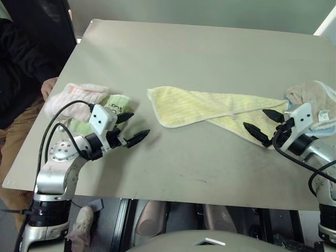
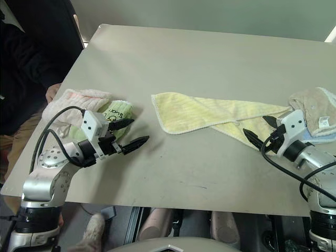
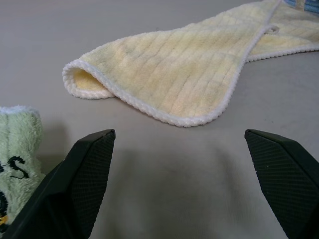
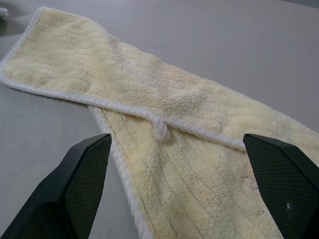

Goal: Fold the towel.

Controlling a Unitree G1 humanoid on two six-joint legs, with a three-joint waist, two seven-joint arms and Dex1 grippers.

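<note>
- While the towel (image 1: 210, 107) lies mid-surface (image 1: 199, 52), loosely doubled lengthwise and skewed, tidy folding remains.
- My left claw (image 1: 131, 127) hangs released, short of its near end.
- My right claw (image 1: 265, 126) gapes empty over the far end.

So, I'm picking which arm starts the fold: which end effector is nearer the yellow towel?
Right. The right end effector is open at the towel's near-right end, fingertips over its edge. The left end effector, also open, sits off its left end across bare table.
</note>
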